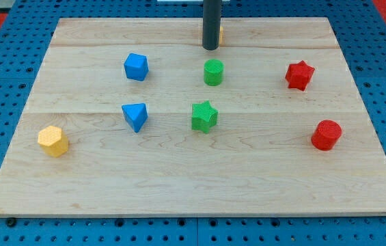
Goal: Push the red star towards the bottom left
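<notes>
Tip position decides this move: my tip (210,48) sits near the top edge of the pale wooden table (179,184), just above the green plastic cylinder (213,72), touching no block I can make out. A bare rod, the tool holds nothing. The red plastic star (299,75) lies well apart, toward the view's right and slightly lower. Pushing it bottom-left likely means first rounding to its upper-right side.

no readable text, labels or numbers anywhere
</notes>
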Robot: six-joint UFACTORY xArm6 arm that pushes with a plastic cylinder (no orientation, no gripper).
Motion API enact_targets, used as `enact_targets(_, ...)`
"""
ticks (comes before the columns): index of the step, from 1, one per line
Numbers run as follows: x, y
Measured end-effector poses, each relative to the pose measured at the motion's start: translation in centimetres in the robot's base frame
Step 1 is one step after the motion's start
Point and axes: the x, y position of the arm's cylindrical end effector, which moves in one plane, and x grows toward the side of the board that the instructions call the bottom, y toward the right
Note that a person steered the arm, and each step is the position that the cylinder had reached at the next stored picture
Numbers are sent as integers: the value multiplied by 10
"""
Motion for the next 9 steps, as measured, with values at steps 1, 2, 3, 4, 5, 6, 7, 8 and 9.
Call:
enact_targets(1, 0, 28)
enact_targets(2, 11, 69)
enact_targets(3, 30, 96)
enact_targets(4, 30, 112)
enact_targets(5, 32, 130)
enact_targets(6, 32, 150)
enact_targets(7, 33, 175)
enact_targets(8, 36, 195)
enact_targets(9, 54, 196)
